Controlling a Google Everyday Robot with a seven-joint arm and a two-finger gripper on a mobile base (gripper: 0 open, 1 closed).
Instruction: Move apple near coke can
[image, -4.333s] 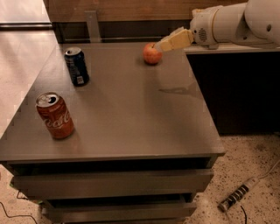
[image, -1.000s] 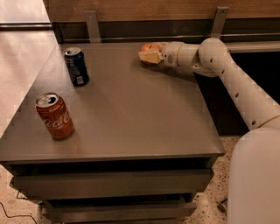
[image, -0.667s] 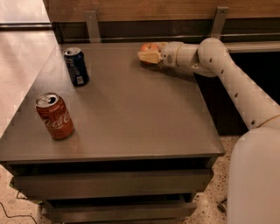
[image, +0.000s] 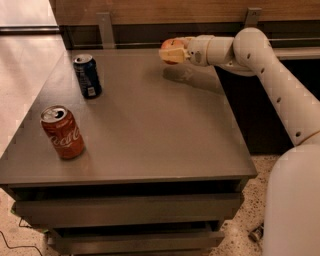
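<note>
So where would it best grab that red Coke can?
Around the middle of its round wall, coming from the picture's right, where the arm is: the coke can stands upright near the front-left corner of the table. The gripper is over the back edge, jaws shut on the apple.

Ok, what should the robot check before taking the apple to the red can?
1. Tool, at the far edge of the grey tabletop, shut on the small round red-orange apple: ok.
2. Apple lifted off the tabletop: ok, shadow underneath.
3. Red aluminium coke can upright, front left: ok.
4. Bare tabletop beside the coke can: ok.
5. Dark blue can out of the way: cannot tell, probably near the path.
</note>
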